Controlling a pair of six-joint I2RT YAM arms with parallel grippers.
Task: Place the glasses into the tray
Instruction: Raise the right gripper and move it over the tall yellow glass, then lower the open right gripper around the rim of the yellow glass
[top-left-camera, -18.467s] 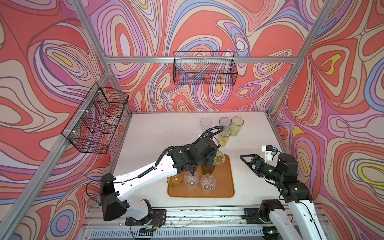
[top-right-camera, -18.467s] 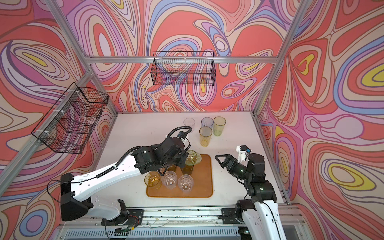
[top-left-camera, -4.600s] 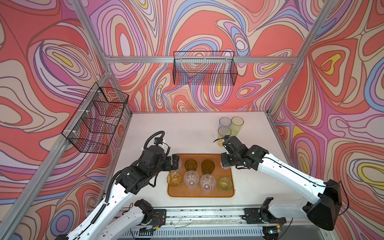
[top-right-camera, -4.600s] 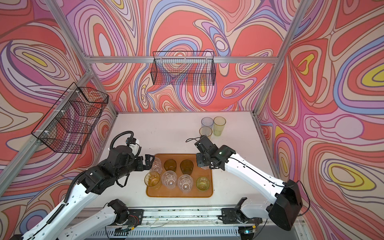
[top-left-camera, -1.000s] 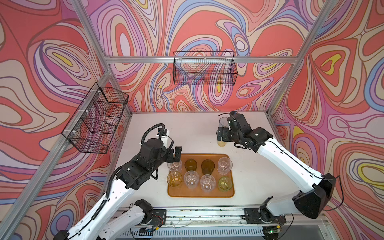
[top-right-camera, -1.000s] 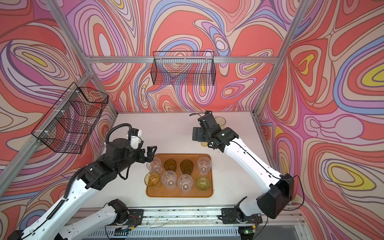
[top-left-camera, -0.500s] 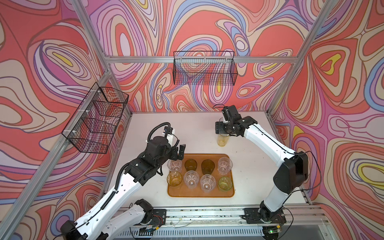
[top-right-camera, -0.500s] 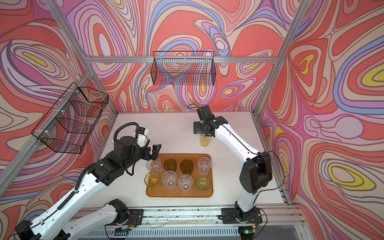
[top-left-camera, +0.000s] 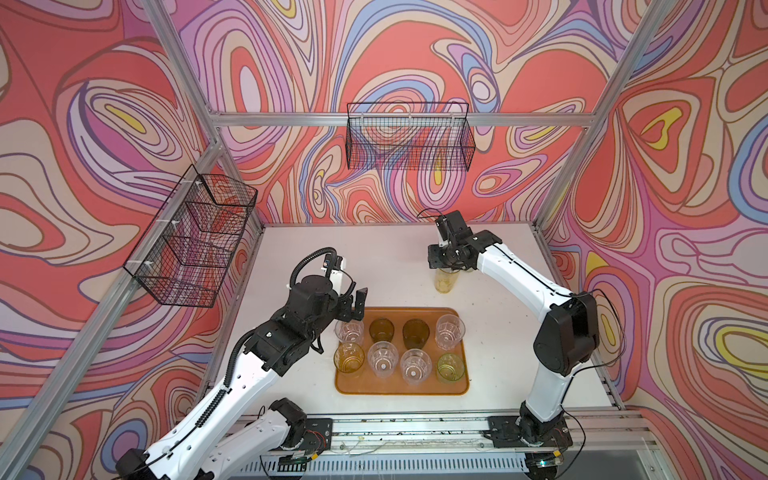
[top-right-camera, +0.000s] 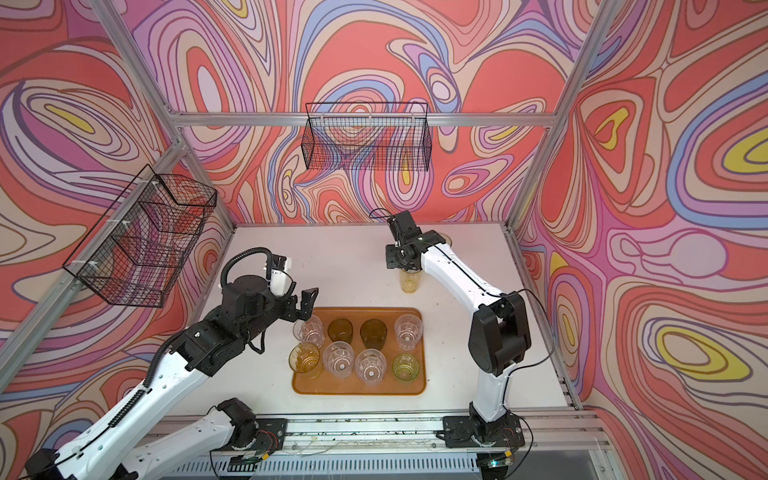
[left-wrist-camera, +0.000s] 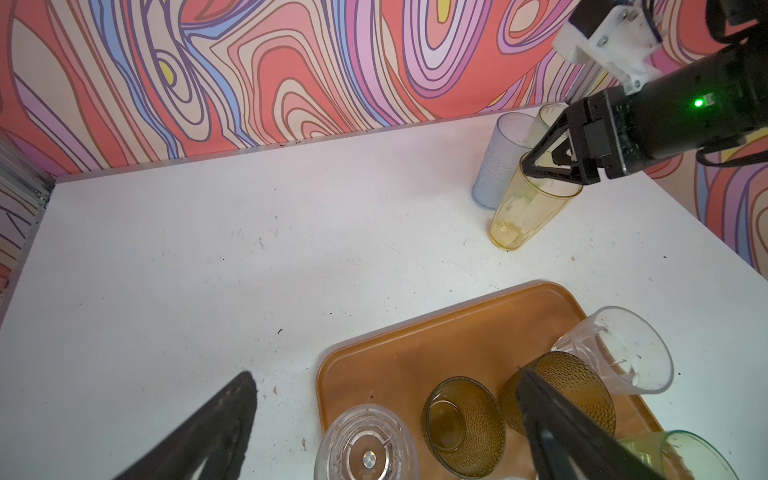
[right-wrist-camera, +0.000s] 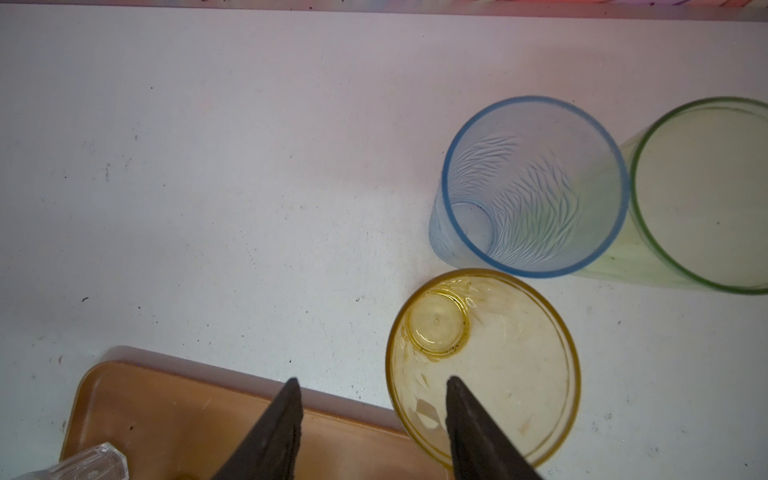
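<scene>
The orange-brown tray (top-left-camera: 399, 388) lies at the near middle of the tabletop (top-left-camera: 374, 257). It carries eight short tumblers in two rows of four, set close together, probably to save room for the taller ones. Three tall glasses stand on the tabletop beyond the tray's far right corner. The yellow tumbler (right-wrist-camera: 498, 365) is nearest the tray, and the blue tumbler (right-wrist-camera: 536, 187) and yellow-green tumbler (right-wrist-camera: 702, 195) sit close together behind it.

The right end effector (right-wrist-camera: 370, 380) is at the yellow tumbler's mouth with its jaws partly drawn in. One finger is outside the wall on the tray side and the other is down inside the glass. They straddle the rim with a gap on either side, so nothing is clamped yet. Pinching the wall suits this glass, since its neighbours crowd the far side and the tray side is free.

The left end effector (top-left-camera: 352, 307) is spread wide and holds nothing. It hovers over the tray's far left corner above a clear faceted tumbler (top-left-camera: 349, 332), apparently keeping clear of the right arm's path.
</scene>
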